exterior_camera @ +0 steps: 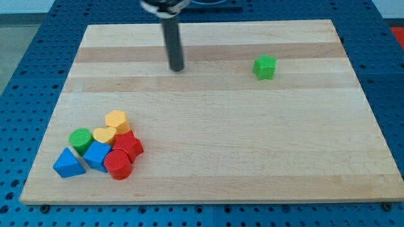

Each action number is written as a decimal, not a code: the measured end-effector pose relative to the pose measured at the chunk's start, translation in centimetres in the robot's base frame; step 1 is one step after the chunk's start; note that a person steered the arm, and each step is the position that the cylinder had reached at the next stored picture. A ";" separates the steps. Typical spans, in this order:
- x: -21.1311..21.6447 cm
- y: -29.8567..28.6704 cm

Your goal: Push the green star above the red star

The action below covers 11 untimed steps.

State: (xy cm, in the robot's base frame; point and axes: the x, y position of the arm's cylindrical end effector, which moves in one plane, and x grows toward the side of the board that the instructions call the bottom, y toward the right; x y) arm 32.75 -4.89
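Camera view: my tip [176, 68] sits far-left of the green star [264, 67], open table [252, 157] between; red star [128, 145] near-left; no hand fitted.

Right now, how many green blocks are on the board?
2. The green star sits alone toward the view's upper right. The green cylinder is in the cluster at the view's lower left, beside the yellow heart. None seems hidden.

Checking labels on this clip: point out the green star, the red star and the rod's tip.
green star [265, 67], camera view, middle of its top face.
red star [129, 144], camera view, its visible top.
my tip [177, 68], camera view, the rod's very end, left of the green star.
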 end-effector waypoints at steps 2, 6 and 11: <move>-2.6 14.2; 2.2 17.3; 10.8 11.6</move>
State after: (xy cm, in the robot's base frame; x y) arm 43.53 6.71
